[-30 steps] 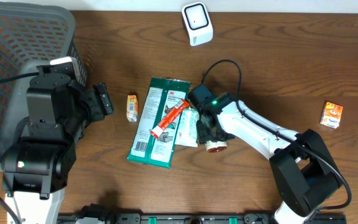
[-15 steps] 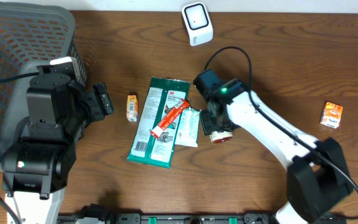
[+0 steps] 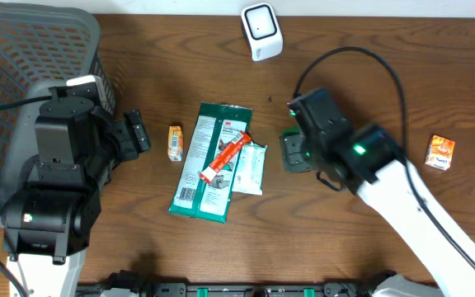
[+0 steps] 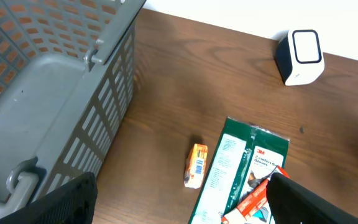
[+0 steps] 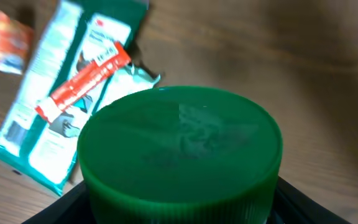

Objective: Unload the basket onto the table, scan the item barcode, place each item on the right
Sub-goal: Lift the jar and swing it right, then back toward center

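My right tool point(image 3: 293, 153) grips a green-lidded container point(image 5: 179, 155) right of the green packet point(image 3: 209, 161); my left tool point(image 3: 134, 132) stands wide open.

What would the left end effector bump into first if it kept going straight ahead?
Probably the small orange box, just ahead of the left end effector; the green packet lies beyond. Depth is hard to judge.

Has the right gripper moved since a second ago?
Yes. The right gripper, holding the green-lidded jar, has pulled away from the white packet, nearer the scanner.
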Action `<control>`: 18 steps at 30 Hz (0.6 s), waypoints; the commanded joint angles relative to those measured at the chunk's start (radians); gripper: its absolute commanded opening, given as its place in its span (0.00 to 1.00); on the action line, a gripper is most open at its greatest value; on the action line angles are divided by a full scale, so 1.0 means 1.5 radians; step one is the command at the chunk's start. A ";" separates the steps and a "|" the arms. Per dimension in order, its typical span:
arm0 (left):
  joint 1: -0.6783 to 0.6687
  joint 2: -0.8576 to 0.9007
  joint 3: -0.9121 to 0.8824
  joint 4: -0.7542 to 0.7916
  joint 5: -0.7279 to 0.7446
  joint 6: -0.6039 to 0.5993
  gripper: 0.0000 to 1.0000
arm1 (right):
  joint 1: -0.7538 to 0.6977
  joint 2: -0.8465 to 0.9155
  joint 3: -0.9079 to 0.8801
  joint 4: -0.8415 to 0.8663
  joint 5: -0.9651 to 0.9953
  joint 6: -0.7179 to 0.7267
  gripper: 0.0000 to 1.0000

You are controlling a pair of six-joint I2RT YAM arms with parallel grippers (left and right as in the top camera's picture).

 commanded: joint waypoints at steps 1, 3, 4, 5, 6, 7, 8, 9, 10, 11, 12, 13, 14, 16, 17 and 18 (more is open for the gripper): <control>0.004 -0.001 0.006 0.000 -0.004 -0.004 0.87 | 0.017 -0.081 -0.028 0.005 0.059 -0.007 0.27; 0.004 0.000 0.006 0.000 -0.004 -0.004 0.87 | 0.025 -0.127 -0.060 0.016 0.094 -0.005 0.25; 0.004 -0.001 0.006 0.000 -0.004 -0.004 0.87 | 0.027 -0.153 -0.081 0.027 0.112 -0.001 0.25; 0.004 0.000 0.006 0.000 -0.004 -0.004 0.87 | 0.028 -0.174 -0.101 0.038 0.122 0.003 0.25; 0.004 0.000 0.006 0.000 -0.004 -0.004 0.87 | 0.027 -0.196 -0.124 0.054 0.125 0.003 0.25; 0.004 0.000 0.006 0.000 -0.004 -0.004 0.87 | 0.027 -0.220 -0.152 0.076 0.125 0.003 0.25; 0.004 0.000 0.006 0.000 -0.004 -0.004 0.87 | 0.027 -0.243 -0.184 0.102 0.125 0.003 0.25; 0.004 0.000 0.006 0.000 -0.004 -0.004 0.87 | 0.027 -0.259 -0.211 0.125 0.124 0.003 0.25; 0.004 0.000 0.006 0.000 -0.004 -0.004 0.87 | 0.027 -0.274 -0.243 0.155 0.124 0.003 0.30; 0.004 0.000 0.006 0.000 -0.004 -0.004 0.87 | 0.027 -0.284 -0.272 0.184 0.120 0.003 0.33; 0.004 0.000 0.006 0.000 -0.004 -0.004 0.87 | 0.027 -0.289 -0.304 0.220 0.113 0.003 0.35; 0.004 0.000 0.006 0.000 -0.004 -0.004 0.87 | 0.027 -0.291 -0.336 0.261 0.100 0.003 0.35; 0.004 0.000 0.006 0.000 -0.004 -0.004 0.87 | 0.027 -0.289 -0.368 0.306 0.083 0.003 0.33; 0.004 -0.001 0.006 0.000 -0.004 -0.004 0.87 | 0.027 -0.276 -0.427 0.404 0.057 0.003 0.22; 0.004 0.000 0.006 0.000 -0.004 -0.004 0.87 | 0.027 -0.264 -0.457 0.459 0.050 0.003 0.16; 0.004 0.000 0.006 0.000 -0.004 -0.004 0.87 | 0.027 -0.249 -0.485 0.516 0.049 0.003 0.09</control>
